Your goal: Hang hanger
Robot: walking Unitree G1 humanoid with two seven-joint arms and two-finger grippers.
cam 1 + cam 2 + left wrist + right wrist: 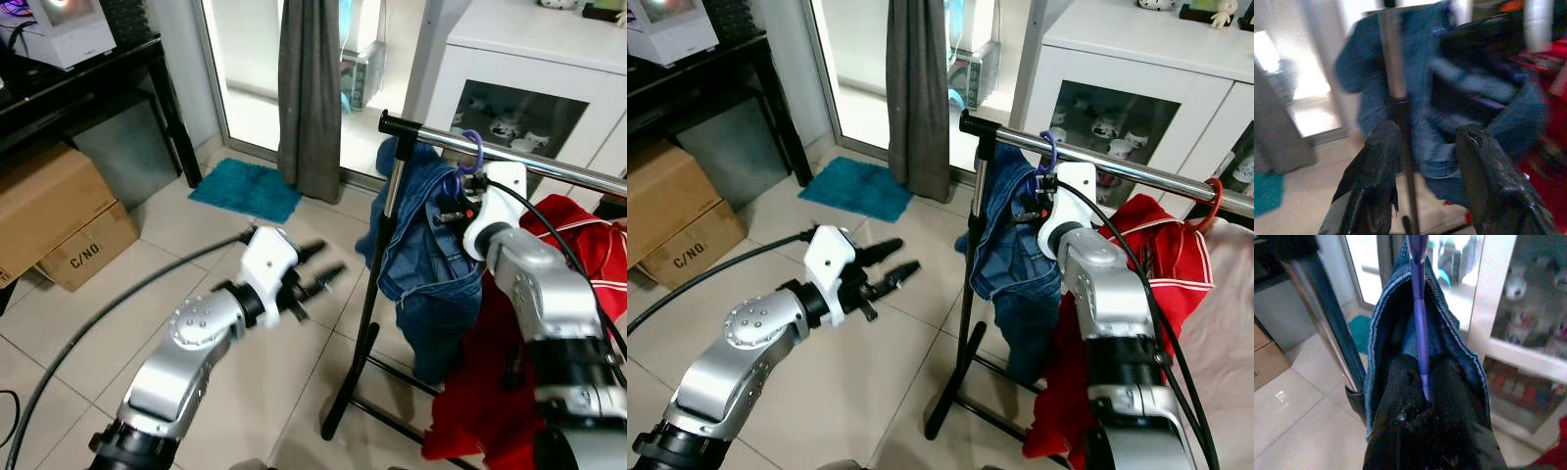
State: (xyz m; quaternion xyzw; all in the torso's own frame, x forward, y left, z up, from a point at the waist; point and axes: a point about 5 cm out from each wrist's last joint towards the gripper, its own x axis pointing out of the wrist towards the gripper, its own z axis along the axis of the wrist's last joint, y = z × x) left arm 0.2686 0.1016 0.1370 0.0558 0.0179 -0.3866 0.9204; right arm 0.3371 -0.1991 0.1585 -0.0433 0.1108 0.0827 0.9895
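A purple hanger (1419, 308) carries a blue denim garment (421, 255), and its hook (472, 147) sits over the chrome rail (549, 164) of a black clothes rack. My right gripper (1425, 382) is shut on the hanger's neck just under the rail, its fingers half buried in the denim collar. My left gripper (321, 264) is open and holds nothing. It hovers at mid height to the left of the rack's upright post (377, 284), pointing toward the denim (1420, 98).
A red garment (568, 235) hangs further right on the rail from an orange hook (1213, 191). A white glass-front cabinet (549, 88) stands behind the rack. A grey curtain (309, 88), a teal mat (245, 189), cardboard boxes (59, 215) and a black table (88, 78) lie to the left.
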